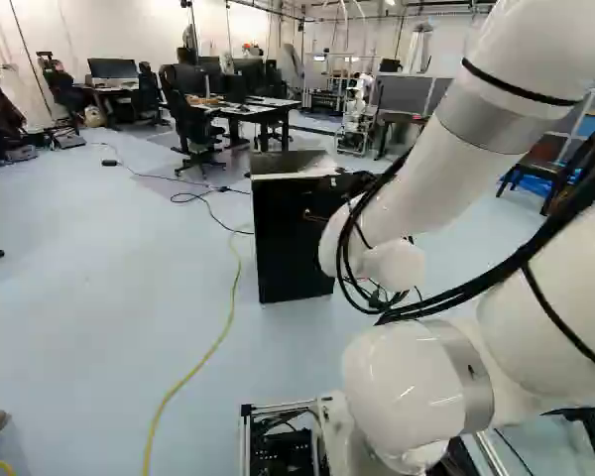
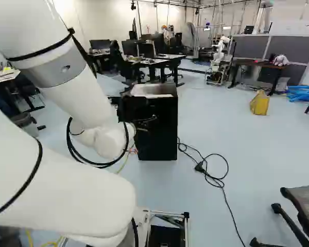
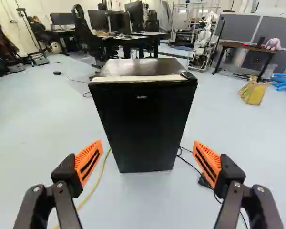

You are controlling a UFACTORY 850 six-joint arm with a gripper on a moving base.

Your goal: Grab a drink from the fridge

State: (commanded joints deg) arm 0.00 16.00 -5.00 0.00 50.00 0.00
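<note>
Black fridge [image 3: 143,124] stands directly ahead of the spread pincer [image 2: 146,121].

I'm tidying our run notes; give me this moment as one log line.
gripper: open, nothing held | fridge: ahead of gripper | door: looks shut | drink: none in view

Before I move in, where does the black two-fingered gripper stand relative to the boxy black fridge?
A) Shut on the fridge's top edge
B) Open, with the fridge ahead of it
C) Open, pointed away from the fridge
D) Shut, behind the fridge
B: in the wrist view the gripper has its orange pads spread wide, with the upright fridge ahead and pale floor showing between it and each pad.
</note>
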